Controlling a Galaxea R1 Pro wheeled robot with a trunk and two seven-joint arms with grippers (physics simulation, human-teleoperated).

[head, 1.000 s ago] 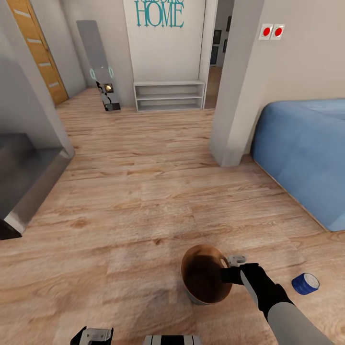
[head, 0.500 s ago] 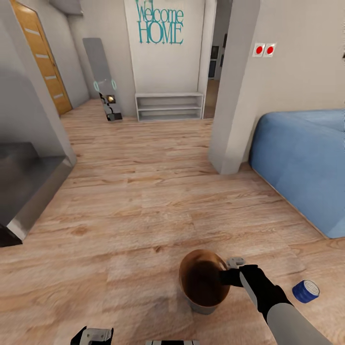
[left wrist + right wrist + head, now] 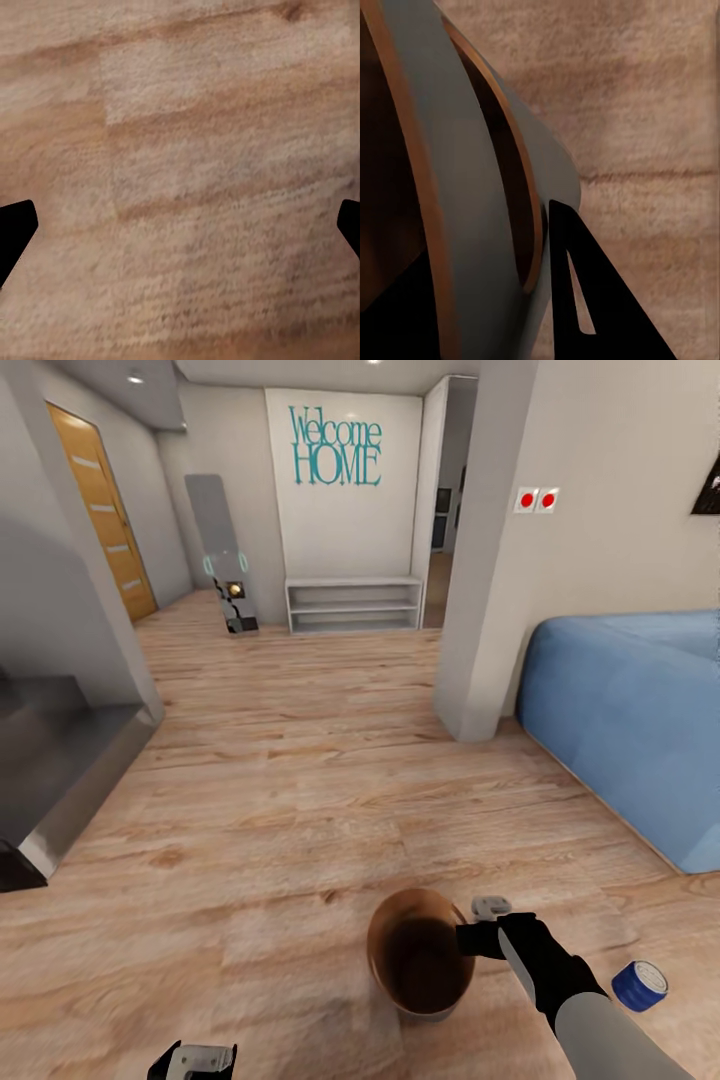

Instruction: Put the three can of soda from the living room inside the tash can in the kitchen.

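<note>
The right gripper is pinching the bin by its rim, one finger outside the wall and the other inside. The bin is hanging just above the floor, with a blue can lying near it, on the sofa side. Such a thin one-sided grip is likely risking the bin swinging or slipping loose during travel. The left gripper is gaping wide, holding nothing.
</note>
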